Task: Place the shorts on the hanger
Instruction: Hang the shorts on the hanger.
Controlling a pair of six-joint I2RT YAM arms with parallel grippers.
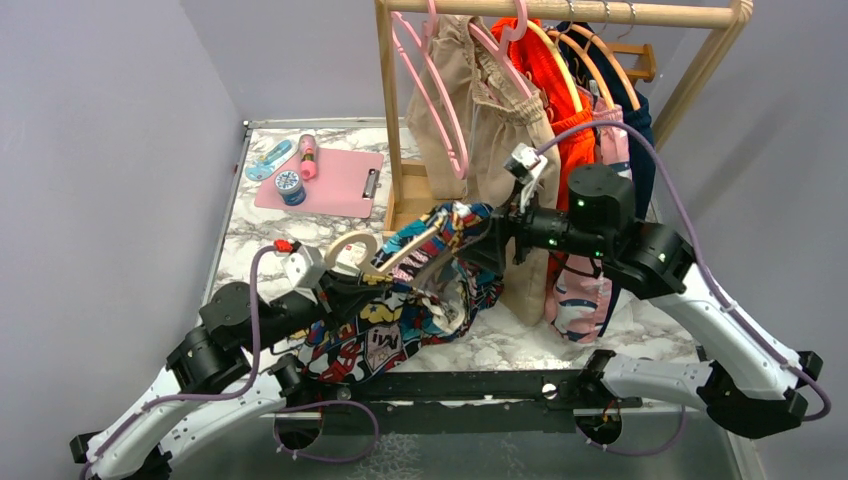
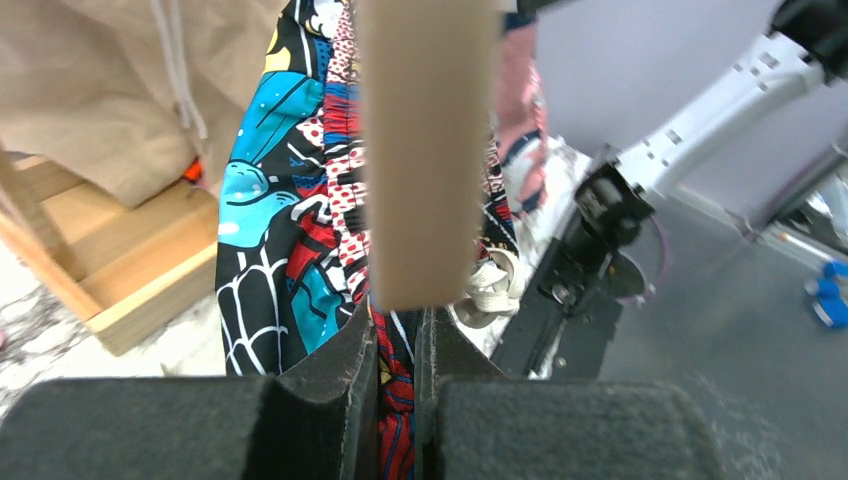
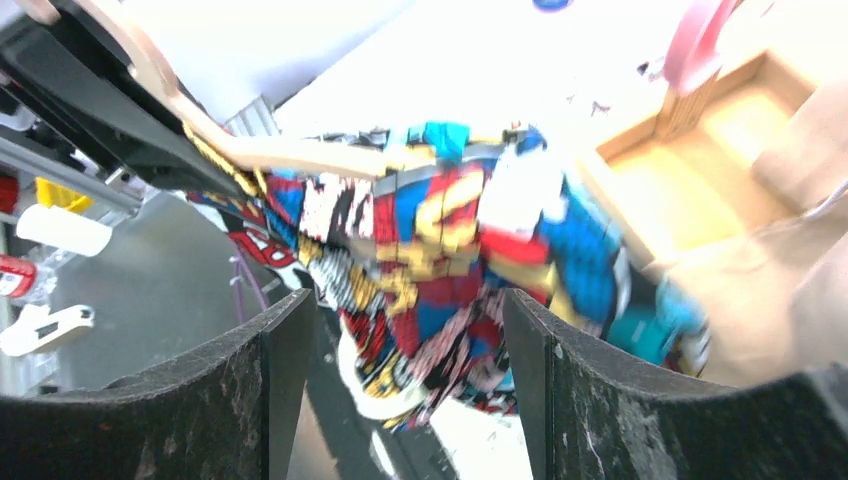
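- Fingers [image 2: 320, 400] of the left gripper [image 2: 397, 330] fill the 6 o'clock edge of the left wrist view. They are pressed nearly together on the fabric of the printed shorts.
- The hanger's cream bar rises from in front of the fingertips straight to 12 o'clock, and a strip of red and blue print shows in the narrow slit between the pads.
- At 9 o'clock from the bar the shorts [image 2: 290, 230] hang against it. A wooden base [image 2: 120, 270] sits further out the same way.
- In the right wrist view the right gripper [image 3: 408, 305] is spread wide and grips nothing, one dark finger at 7 o'clock and the other at 5 o'clock.
- Between and beyond them the blurred shorts fill the centre. The hanger's cream arm runs in from 10 o'clock to meet their upper edge.
- In the top external view both grippers meet at the centre, the left coming from 8 o'clock and the right from 3 o'clock.
- From there the shorts drape off the hanger and bunch toward 6 o'clock on the marble table [image 1: 250, 235].
- At 12 o'clock a wooden rail [image 1: 560, 12] carries plain beige shorts [image 1: 470, 100] and an orange garment [image 1: 570, 130].
- A pink clipboard [image 1: 320, 180] lies at 10 o'clock.
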